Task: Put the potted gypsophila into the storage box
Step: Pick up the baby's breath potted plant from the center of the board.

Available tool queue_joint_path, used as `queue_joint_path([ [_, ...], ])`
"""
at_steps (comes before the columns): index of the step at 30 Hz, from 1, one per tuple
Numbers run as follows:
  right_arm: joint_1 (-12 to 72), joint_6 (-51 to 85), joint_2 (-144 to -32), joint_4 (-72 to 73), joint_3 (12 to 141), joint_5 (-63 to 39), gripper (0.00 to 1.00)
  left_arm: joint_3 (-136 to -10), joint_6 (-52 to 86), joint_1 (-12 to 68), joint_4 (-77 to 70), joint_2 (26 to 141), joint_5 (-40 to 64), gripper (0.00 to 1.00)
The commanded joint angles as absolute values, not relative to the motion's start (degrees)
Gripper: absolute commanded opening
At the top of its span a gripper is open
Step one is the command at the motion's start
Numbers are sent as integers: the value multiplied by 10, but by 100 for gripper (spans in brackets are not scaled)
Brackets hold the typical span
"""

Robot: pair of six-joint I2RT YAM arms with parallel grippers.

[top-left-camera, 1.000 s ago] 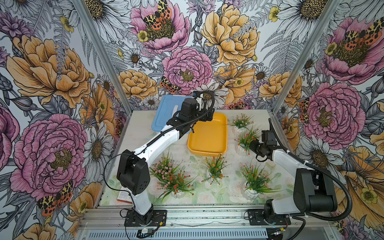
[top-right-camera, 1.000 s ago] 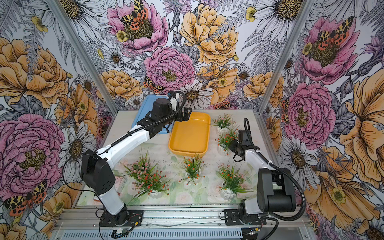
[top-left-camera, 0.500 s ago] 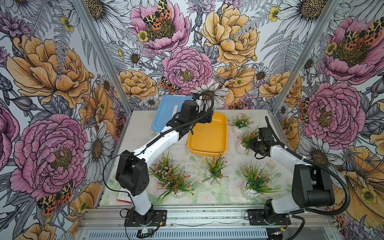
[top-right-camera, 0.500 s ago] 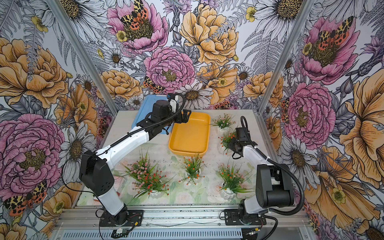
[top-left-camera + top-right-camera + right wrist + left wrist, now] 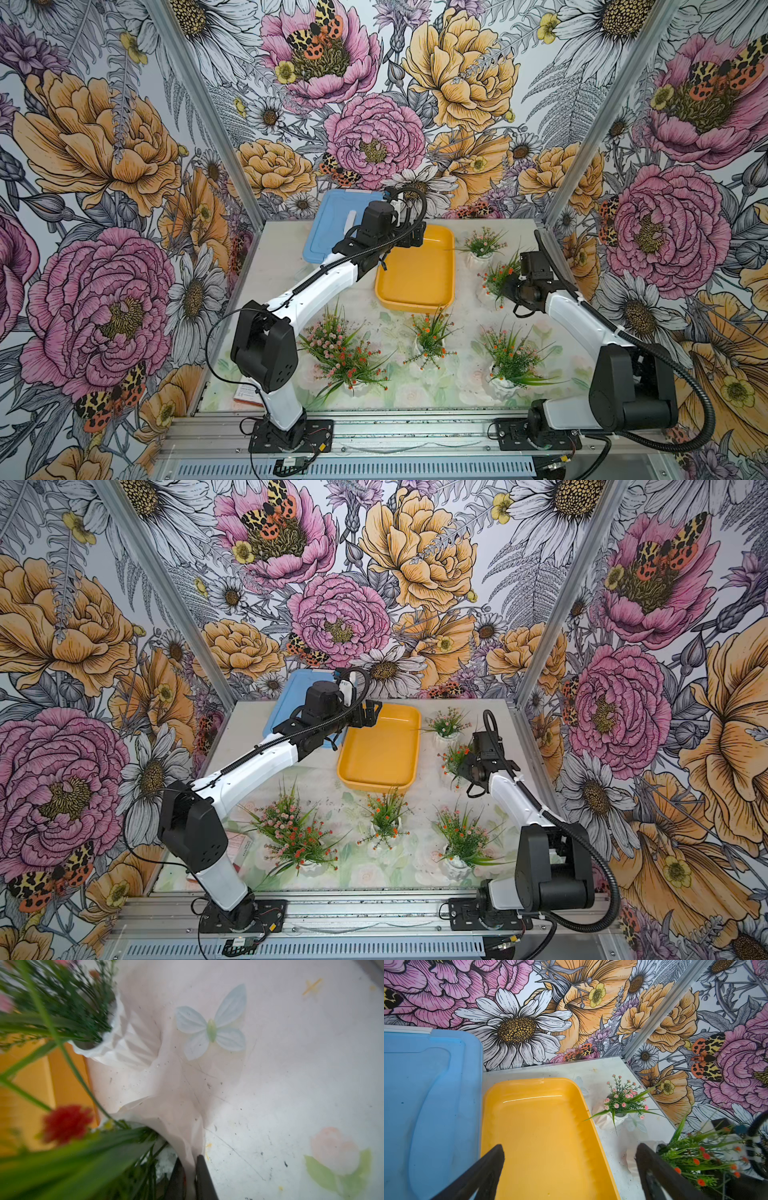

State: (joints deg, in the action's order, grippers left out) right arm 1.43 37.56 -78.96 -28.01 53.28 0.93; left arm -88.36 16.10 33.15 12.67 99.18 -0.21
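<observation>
In both top views the storage box (image 5: 415, 274) lies empty on the table (image 5: 282, 262). The left gripper (image 5: 417, 237) hangs above its far end. The right gripper (image 5: 508, 291) is pushed into the leaves of a red-flowered pot (image 5: 494, 279), which stands just beside the box's long wall. A pink-flowered pot (image 5: 481, 249) stands just beyond those fingers, and the other pots (image 5: 430, 338) stand in a row well behind them, nearer the arm bases. In the left wrist view the left fingers (image 5: 483, 1172) are spread wide with nothing between them, only the bare yellow floor of the box below, and a blue lid (image 5: 425, 1084) lies outside one finger. In the right wrist view the right fingers (image 5: 204, 1176) are drawn narrow and pinch the thin white rim of the red-flowered pot, with the box just past the foliage. The base is hidden by leaves and blur, so whether it has left the table cannot be told. By my reading nothing is stored yet: one pot is gripped, and its lift, carry and release into the box remain, then the same for every other pot.
</observation>
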Motion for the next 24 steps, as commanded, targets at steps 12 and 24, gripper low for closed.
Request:
queue_joint_path([
  [12,152,353,-774,-265,695,44,0,-834,171,308,100,917,-32,99],
  [24,297,333,-944,-260,838,55,0,-740,192,223,84,783,-103,99],
])
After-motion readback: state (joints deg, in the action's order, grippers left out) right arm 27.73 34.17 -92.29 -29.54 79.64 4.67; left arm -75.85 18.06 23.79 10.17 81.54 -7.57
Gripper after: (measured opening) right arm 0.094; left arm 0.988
